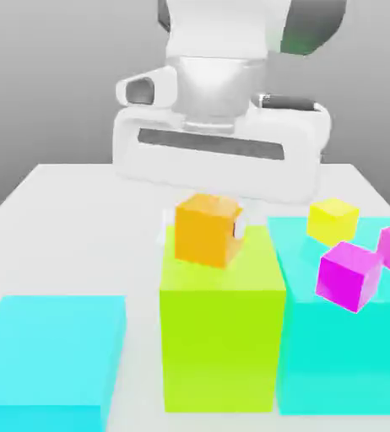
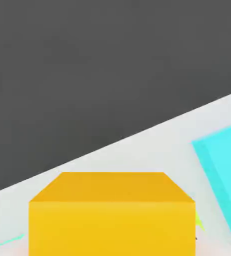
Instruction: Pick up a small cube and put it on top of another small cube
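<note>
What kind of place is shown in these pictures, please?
Probably a simulated robot test scene: a white robot arm over a plain pale table, with flat-coloured blocks such as the lime one and a small orange cube.

Wears mostly smooth, glossy white. Has a wide, slightly bowed housing with rounded ends, cut across by a long dark grey slot. Above that, narrows to a pale grey, barrel-like wrist, shaded softly along the curve. Carries a rounded white lug with a dark grey face on the exterior view's left, a black strip on the exterior view's right, and whitish fingers below.
</note>
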{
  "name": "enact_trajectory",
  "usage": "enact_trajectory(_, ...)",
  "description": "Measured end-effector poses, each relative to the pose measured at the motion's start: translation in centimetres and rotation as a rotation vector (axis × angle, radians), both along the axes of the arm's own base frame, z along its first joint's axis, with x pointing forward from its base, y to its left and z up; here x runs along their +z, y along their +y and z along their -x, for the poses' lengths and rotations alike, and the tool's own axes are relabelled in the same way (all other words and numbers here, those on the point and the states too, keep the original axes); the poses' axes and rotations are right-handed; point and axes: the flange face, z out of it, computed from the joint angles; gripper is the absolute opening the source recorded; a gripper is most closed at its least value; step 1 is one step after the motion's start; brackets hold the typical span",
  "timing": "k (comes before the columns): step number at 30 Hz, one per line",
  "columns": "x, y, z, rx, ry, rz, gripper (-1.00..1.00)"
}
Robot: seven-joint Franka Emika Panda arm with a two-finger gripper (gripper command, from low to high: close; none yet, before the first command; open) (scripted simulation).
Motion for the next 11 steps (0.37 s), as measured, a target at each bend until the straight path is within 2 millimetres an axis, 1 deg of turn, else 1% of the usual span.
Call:
enact_trajectory(1, 0.9, 2.5, 0.5, 0.005, 0.006, -0.003, -1.00)
enact_trajectory(2, 1.4, 5.0, 1.2, 0.012, 0.020, -0.008, -1.00)
enact_trajectory(3, 0.7, 7.2, 2.0, 0.018, 0.046, -0.013, -1.00)
enact_trajectory(4, -0.5, 8.3, 2.5, 0.021, 0.059, -0.015, -1.00)
enact_trajectory(6, -3.4, 9.1, 2.8, 0.023, 0.069, -0.016, -1.00)
enact_trajectory(7, -4.8, 9.3, 2.9, 0.024, 0.071, -0.016, 1.00)
enact_trajectory(11, -4.8, 9.3, 2.9, 0.024, 0.071, -0.016, 1.00)
